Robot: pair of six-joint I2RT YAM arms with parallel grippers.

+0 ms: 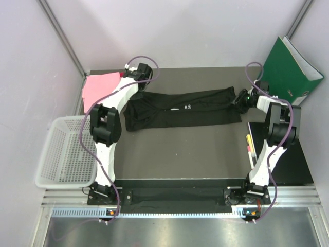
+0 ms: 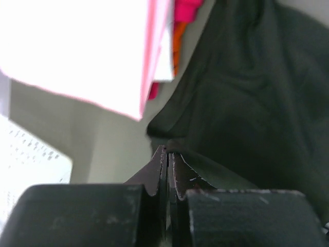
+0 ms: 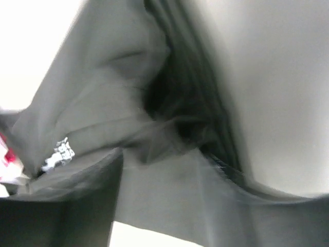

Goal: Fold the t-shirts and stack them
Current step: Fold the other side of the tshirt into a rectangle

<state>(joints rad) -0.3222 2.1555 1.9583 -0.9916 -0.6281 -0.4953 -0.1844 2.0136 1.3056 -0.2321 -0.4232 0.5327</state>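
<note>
A black t-shirt (image 1: 180, 108) with small white lettering (image 1: 186, 107) lies stretched in a long band across the back of the table. My left gripper (image 1: 136, 85) is at its left end, its jaws shut with an edge of the black cloth (image 2: 247, 103) pinched at the tips (image 2: 168, 150). My right gripper (image 1: 240, 101) is at the shirt's right end. In the blurred right wrist view its fingers stand apart (image 3: 164, 170) with black cloth (image 3: 103, 92) lying loose between them. A light pink t-shirt (image 1: 100, 86) (image 2: 77, 46) lies at the back left, with a darker pink-red one (image 2: 185, 10) showing beside it.
A white mesh basket (image 1: 67, 152) (image 2: 25, 159) stands at the table's front left. A green binder (image 1: 288, 67) leans in the back right corner. Pens (image 1: 250, 144) lie along the left edge of the black mat beside the right arm. Walls close in the left, back and right.
</note>
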